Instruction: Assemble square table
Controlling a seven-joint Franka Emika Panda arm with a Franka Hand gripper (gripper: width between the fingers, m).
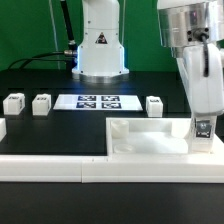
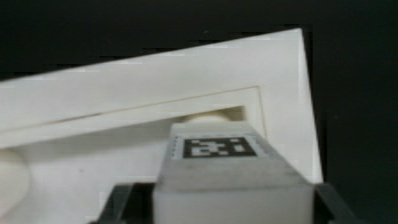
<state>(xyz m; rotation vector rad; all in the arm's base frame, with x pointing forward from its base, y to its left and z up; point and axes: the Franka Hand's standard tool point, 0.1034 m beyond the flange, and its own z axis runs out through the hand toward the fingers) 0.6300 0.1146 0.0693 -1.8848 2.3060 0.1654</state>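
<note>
Table leg (image 1: 203,128) is standing upright on slab (image 1: 140,145) corner
Gripper (image 2: 226,205) is straddling it from twelve o'clock; clamped or not, cannot tell

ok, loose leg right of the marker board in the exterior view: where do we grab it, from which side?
Likely from straight above, closing on the two flat side faces of the leg. It is a small block sitting alone, clear of the marker board and the square tabletop, so both sides look free.
</note>
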